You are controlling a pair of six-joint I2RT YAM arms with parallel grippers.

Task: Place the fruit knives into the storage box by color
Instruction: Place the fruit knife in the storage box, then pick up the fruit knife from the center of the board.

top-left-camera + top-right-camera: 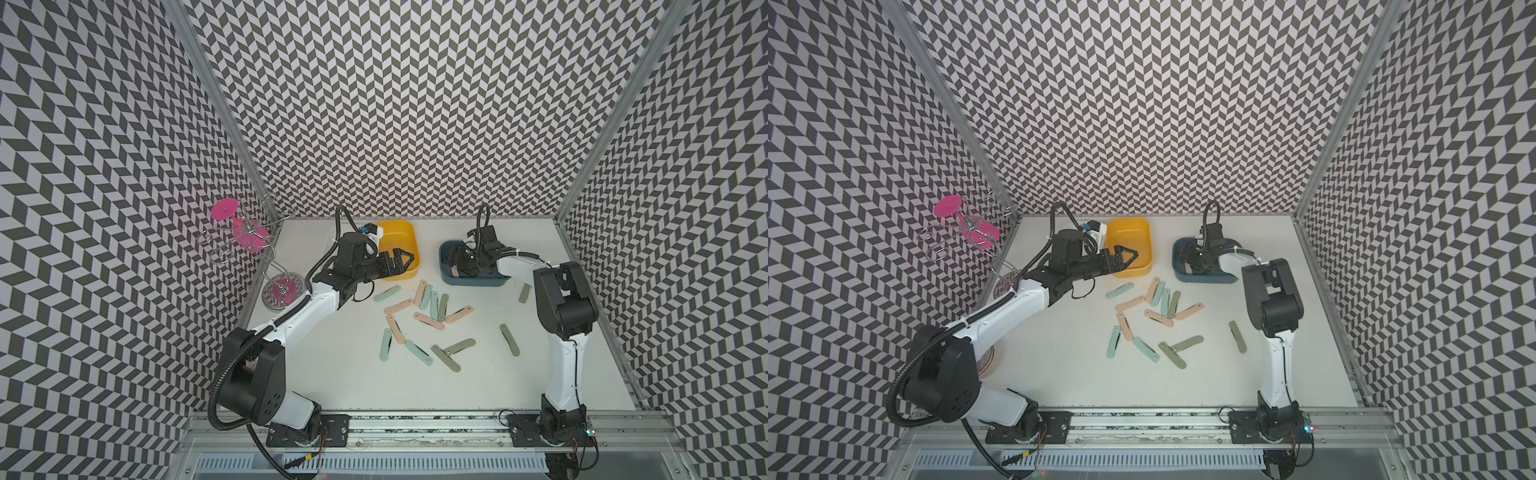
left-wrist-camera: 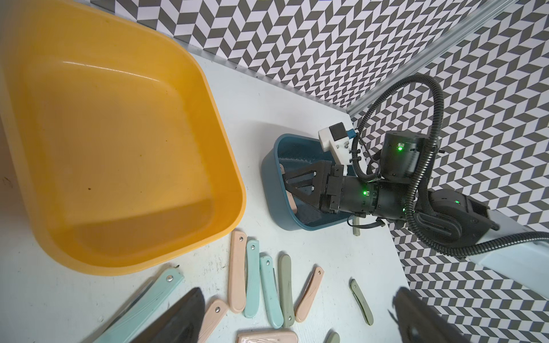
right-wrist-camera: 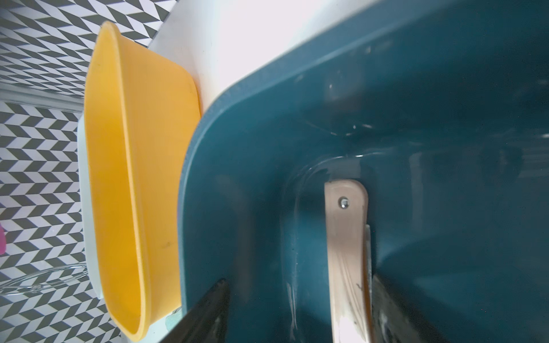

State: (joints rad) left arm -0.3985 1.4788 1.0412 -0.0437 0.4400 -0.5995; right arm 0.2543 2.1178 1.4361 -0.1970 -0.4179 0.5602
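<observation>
Now | right fingers (image 3: 208, 311) apart in blue box (image 3: 267, 142) | peach knife (image 3: 346, 237) between

table (image 1: 332, 382): holds both boxes and the loose knives; my arm bases sit at its near edge
left box (image 1: 398, 239): far side, left of centre
right box (image 1: 469, 284): far side, right of left box, apart from it
my left gripper (image 1: 409, 262): over left box's near right corner
my right gripper (image 1: 457, 266): down inside right box, its left half
boxed knife (image 3: 346, 237): on right box floor, beside one of my right fingers
knife cluster (image 1: 429, 321): on table before both boxes, between my arms
lone knife (image 1: 525, 293): on table just right of right box
outlying knife (image 1: 509, 339): nearer, left of my right arm
wire rack (image 1: 249, 249): on table, at its left edge
</observation>
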